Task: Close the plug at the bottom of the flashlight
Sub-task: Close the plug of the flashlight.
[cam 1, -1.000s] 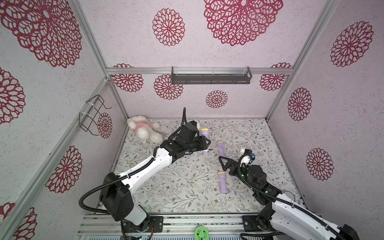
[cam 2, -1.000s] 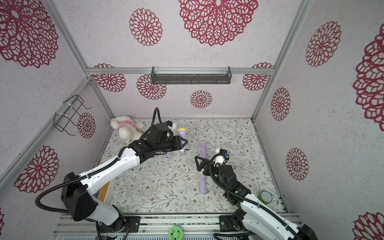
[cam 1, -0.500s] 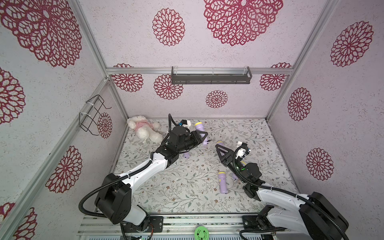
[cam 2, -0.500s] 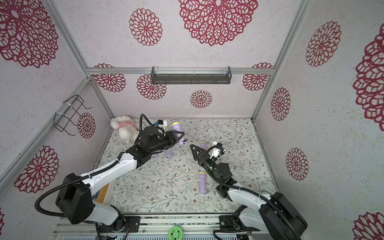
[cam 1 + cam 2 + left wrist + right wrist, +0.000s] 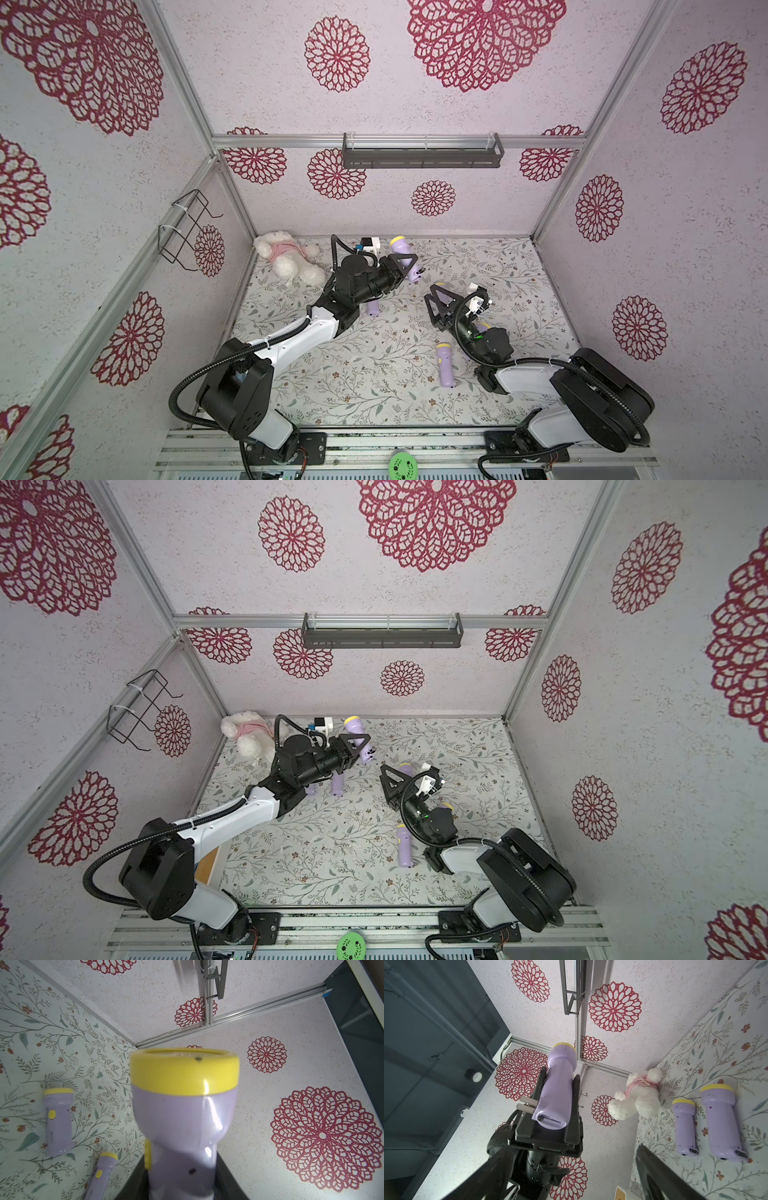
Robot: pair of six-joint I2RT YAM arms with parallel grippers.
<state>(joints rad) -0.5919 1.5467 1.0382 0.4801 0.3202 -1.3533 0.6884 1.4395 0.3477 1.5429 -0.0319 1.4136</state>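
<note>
A purple flashlight (image 5: 402, 254) with a yellow head is held off the floor, and my left gripper (image 5: 405, 268) is shut on its body. Its head points toward the back wall. The right wrist view shows this flashlight (image 5: 557, 1088) clamped between the left fingers, with the plug (image 5: 527, 1103) standing out from its bottom end as two metal prongs. The left wrist view is filled by the flashlight's (image 5: 182, 1115) head. My right gripper (image 5: 434, 293) hangs open a short way to the right of the flashlight's bottom, touching nothing. Its fingers (image 5: 492, 1174) frame the right wrist view.
Other purple flashlights lie on the floral floor: one in front (image 5: 445, 365), one under the left arm (image 5: 372, 307) and two seen by the right wrist (image 5: 724, 1124). A white plush toy (image 5: 289, 257) lies at the back left. A dark shelf (image 5: 422, 151) and a wire basket (image 5: 187, 228) hang on the walls.
The left arm has lifted and turned the flashlight so that its head points to the back wall. The right gripper has risen and moved back and left toward the flashlight's bottom end.
</note>
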